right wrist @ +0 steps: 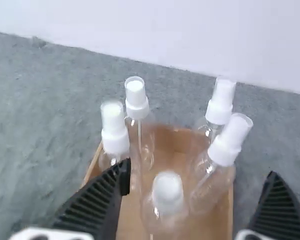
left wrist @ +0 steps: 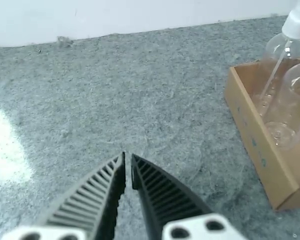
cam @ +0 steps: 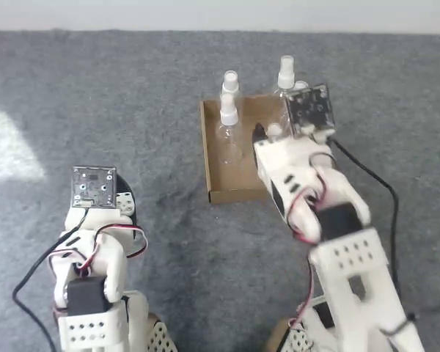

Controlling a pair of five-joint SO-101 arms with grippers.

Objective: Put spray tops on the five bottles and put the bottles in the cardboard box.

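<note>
The cardboard box (right wrist: 92, 167) holds several clear bottles, each with a white spray top. My right gripper (right wrist: 198, 172) hangs open just above the box, its fingers spread wide. The nearest bottle (right wrist: 167, 200) stands between them, touching neither. A bottle (right wrist: 222, 155) beside it leans; the others, such as one at the far wall (right wrist: 137, 125), stand upright. From above, the box (cam: 209, 158) lies mid-table with the right arm's wrist (cam: 312, 110) over its right half. My left gripper (left wrist: 127, 170) is shut and empty over bare carpet, left of the box (left wrist: 255, 145).
Grey carpet covers the table all around the box. A white wall runs along the far edge. The left arm (cam: 94, 187) is folded back at the near left. A black cable (cam: 385, 191) trails from the right arm.
</note>
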